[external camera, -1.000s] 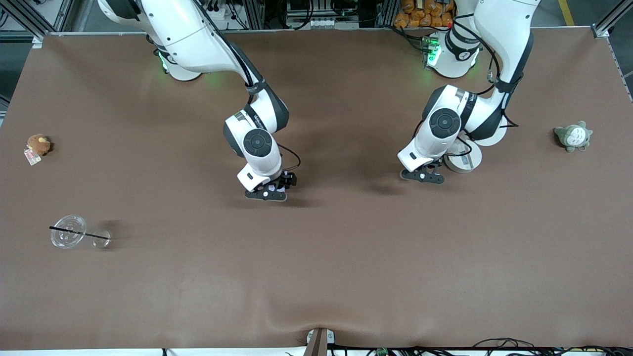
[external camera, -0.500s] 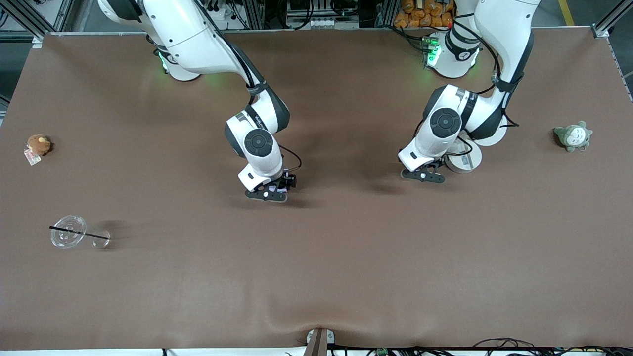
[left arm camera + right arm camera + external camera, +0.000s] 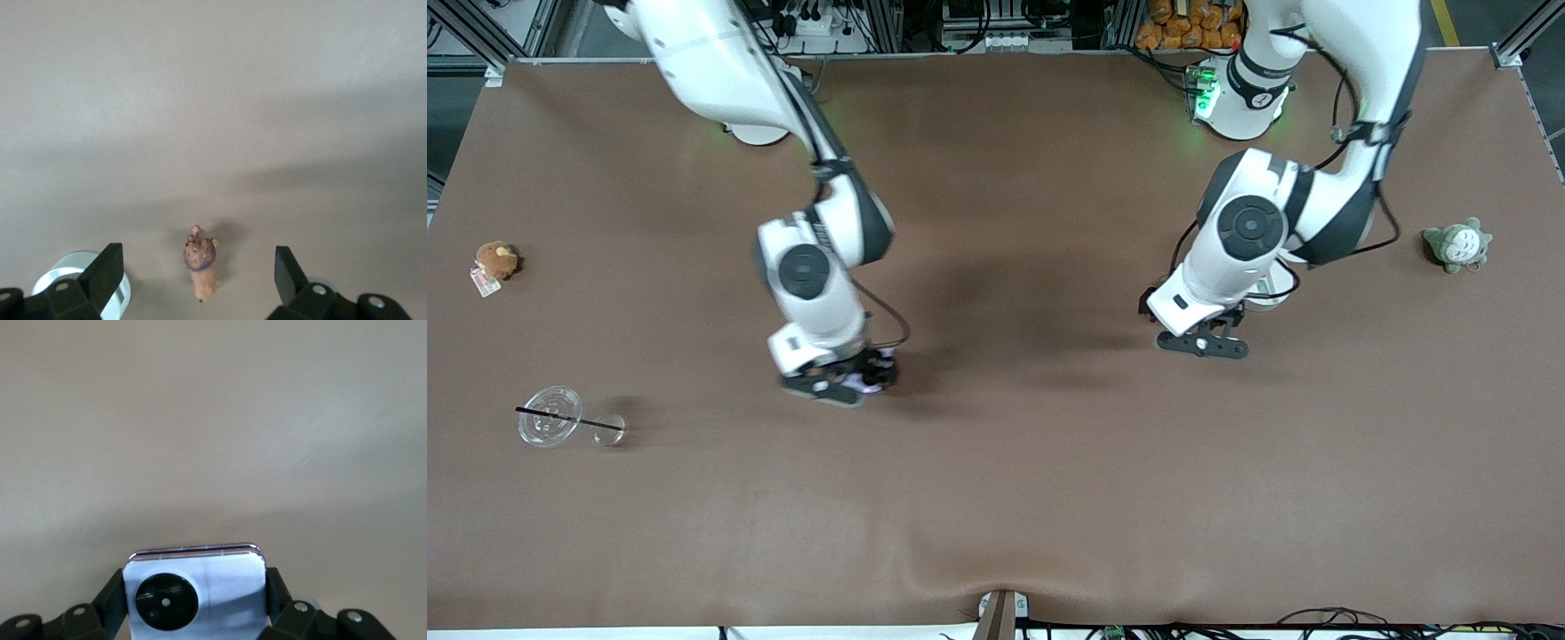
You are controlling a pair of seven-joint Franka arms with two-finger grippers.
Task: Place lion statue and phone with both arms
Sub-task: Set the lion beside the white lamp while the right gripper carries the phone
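I see the brown cloth-covered table [image 3: 996,498] filling the frame. Left of centre, my right gripper [image 3: 845,384] hangs low over it, pinching the pale lavender phone [image 3: 869,380], of which only a sliver shows. Right of centre, my left gripper [image 3: 1202,345] hovers beside a white round stand [image 3: 1267,296]. At far left sits a round brown plush toy [image 3: 495,260], below it a clear plastic cup with a black straw [image 3: 551,416]. At far right lies a grey-green plush [image 3: 1457,244].

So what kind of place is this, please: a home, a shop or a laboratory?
Most likely a robot laboratory. Two white arms stand at a wide brown table with aluminium frame posts and cables along its edge. The right claw grips a phone; the left claw is open above a lion statue.
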